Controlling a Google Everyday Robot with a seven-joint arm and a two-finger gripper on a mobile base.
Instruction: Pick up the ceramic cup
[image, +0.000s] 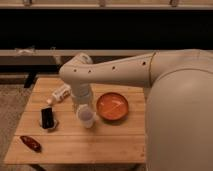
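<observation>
gripper (83, 106) down over ceramic cup (86, 119)

**My pincer above the cup**

My arm bends down over the wooden tabletop (100, 145), and my pincer (84, 111) hovers well above the pale cup (87, 120). The orange bowl (112, 106) stands just beside the cup. A white bottle (60, 93) lies on its side behind. A dark block (47, 118) rests close to the bottle, and a reddish thing (31, 143) farther off.

One surface (100, 145) carries one cup (86, 119), one bowl (112, 106), one bottle (60, 93), one dark block (47, 119) and one reddish item (31, 143), perhaps a pepper. One gripper (83, 107) is directly over the cup.
</observation>
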